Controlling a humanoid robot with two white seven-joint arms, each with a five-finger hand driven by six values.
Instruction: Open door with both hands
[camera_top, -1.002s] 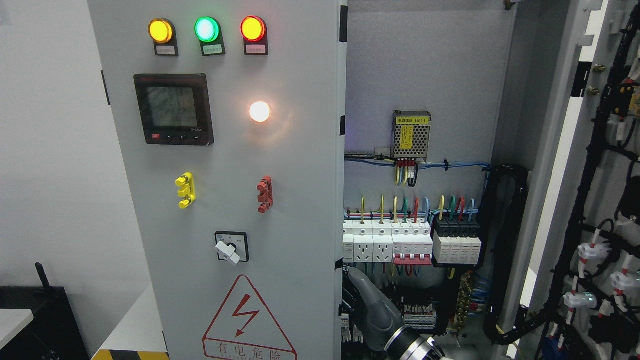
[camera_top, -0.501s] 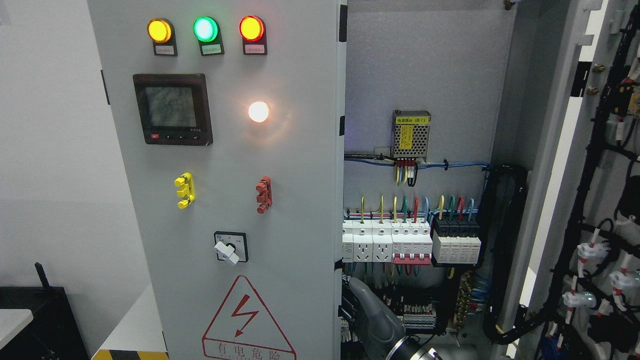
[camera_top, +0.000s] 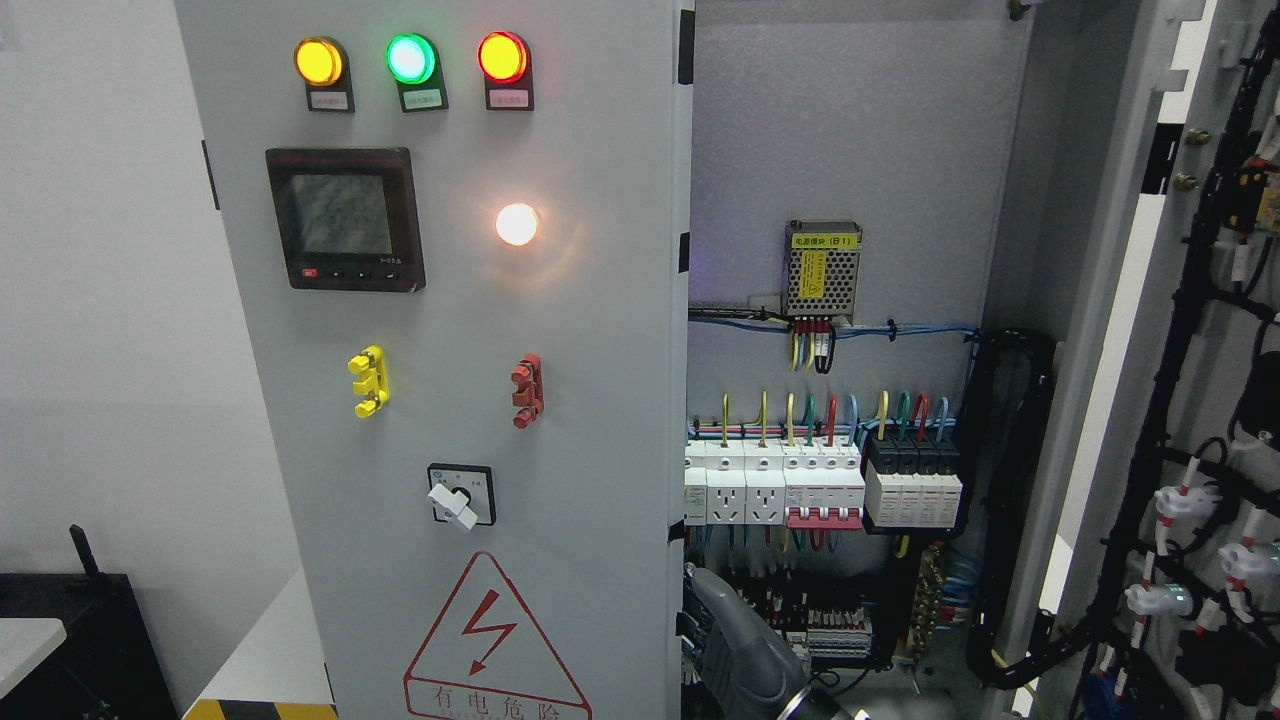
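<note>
Hand (camera_top: 745, 650) low at bottom edge, just beside left door (camera_top: 450, 400) edge. Finger state not discernible. Right door (camera_top: 1200, 350) swung wide, cabinet wiring exposed.

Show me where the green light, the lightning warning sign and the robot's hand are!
green light (camera_top: 412, 58), head view, middle of its glowing lens.
lightning warning sign (camera_top: 492, 640), head view, on the red bolt.
hand (camera_top: 745, 650), head view, grey back of the hand.

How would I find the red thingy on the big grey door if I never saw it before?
Start at the big grey door and find the glowing white lamp near its middle. Straight below it sits the red switch handle. Its twin to the left, the yellow switch handle, has the same shape, so colour decides.
</note>
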